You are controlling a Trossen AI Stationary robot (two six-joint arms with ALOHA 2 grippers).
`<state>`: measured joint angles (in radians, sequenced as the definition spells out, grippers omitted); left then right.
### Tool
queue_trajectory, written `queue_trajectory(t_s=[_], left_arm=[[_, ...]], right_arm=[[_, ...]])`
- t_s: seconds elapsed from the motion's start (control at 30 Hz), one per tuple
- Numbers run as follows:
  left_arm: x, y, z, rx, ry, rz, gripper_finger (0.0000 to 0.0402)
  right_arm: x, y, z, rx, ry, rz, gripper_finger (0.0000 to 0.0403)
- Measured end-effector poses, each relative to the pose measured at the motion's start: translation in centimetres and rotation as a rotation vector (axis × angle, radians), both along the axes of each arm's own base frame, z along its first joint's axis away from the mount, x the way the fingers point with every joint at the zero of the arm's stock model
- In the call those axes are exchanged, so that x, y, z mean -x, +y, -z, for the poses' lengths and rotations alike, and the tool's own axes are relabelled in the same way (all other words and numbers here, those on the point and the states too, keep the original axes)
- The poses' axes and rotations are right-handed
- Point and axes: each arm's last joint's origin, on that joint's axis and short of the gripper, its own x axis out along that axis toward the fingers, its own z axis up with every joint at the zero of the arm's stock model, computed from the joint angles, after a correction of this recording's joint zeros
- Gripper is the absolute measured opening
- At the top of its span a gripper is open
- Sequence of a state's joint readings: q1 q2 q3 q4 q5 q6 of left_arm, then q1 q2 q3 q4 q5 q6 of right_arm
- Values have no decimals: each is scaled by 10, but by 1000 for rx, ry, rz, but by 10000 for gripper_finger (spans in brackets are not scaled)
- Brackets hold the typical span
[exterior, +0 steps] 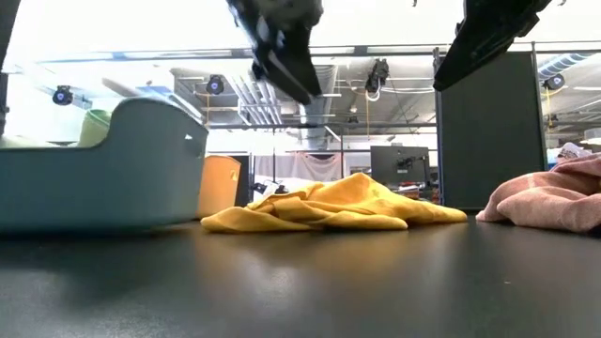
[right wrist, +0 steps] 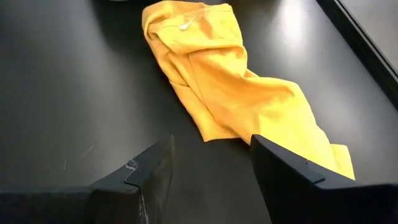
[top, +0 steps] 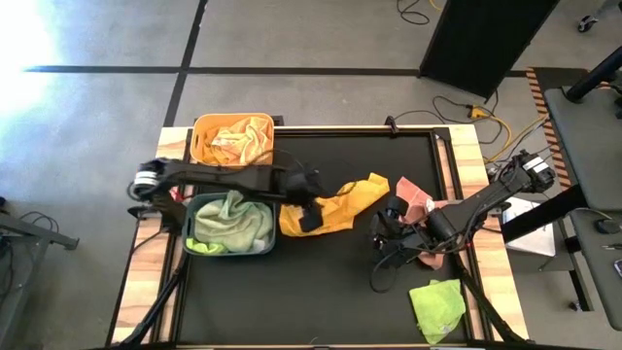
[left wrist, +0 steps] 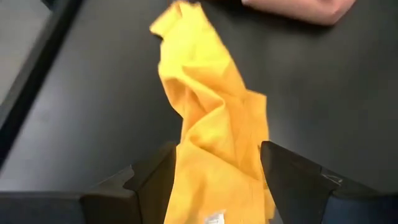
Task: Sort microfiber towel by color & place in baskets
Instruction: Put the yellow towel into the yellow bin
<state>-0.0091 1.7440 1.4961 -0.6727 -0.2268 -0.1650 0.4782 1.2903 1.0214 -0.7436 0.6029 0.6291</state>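
Note:
A yellow towel lies crumpled on the black table mat in the high view [top: 342, 204] and in the low view [exterior: 338, 208]. My left gripper [top: 309, 212] is open above the towel's end nearest the baskets; in the left wrist view [left wrist: 214, 155] its fingers stand over the towel's two sides, and in the low view [exterior: 282, 47] it hangs well clear. My right gripper [top: 387, 228] is open and empty above the mat, facing the towel's other end [right wrist: 224, 81]. The yellow-orange basket [top: 199, 126] holds yellow towels. The blue-grey basket [top: 189, 209] holds green towels.
A pink towel [top: 412, 194] lies on the mat right of the yellow one, and more pink cloth [top: 428, 259] shows under my right arm. A green towel [top: 437, 303] lies near the front right corner. The wooden table edge [top: 466, 156] frames the mat.

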Motion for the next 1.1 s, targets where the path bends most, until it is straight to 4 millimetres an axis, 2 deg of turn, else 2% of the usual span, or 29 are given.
queue_trajectory(t_s=[0.17,0.3,0.47,0.6,0.67,0.73,0.93,1.1], left_arm=[[43,-4,-28,4,-85,8,220],[93,-8,-41,26,-90,20,220],[155,-12,-33,139,17,7,220],[192,-12,-14,207,102,-99,220],[198,-11,1,219,110,-124,220],[195,-12,15,224,78,-122,219],[166,-14,51,207,5,-77,213],[139,-15,60,172,-5,-32,211]], right_arm=[[1,0,2,3,6,1,203],[1,-1,3,2,9,5,203],[1,-1,4,2,9,5,203],[1,-1,3,18,0,14,203],[1,-2,3,34,-9,23,203],[1,-2,2,57,-20,34,203],[1,-3,2,90,-35,49,203],[0,-3,2,87,-37,49,203]])
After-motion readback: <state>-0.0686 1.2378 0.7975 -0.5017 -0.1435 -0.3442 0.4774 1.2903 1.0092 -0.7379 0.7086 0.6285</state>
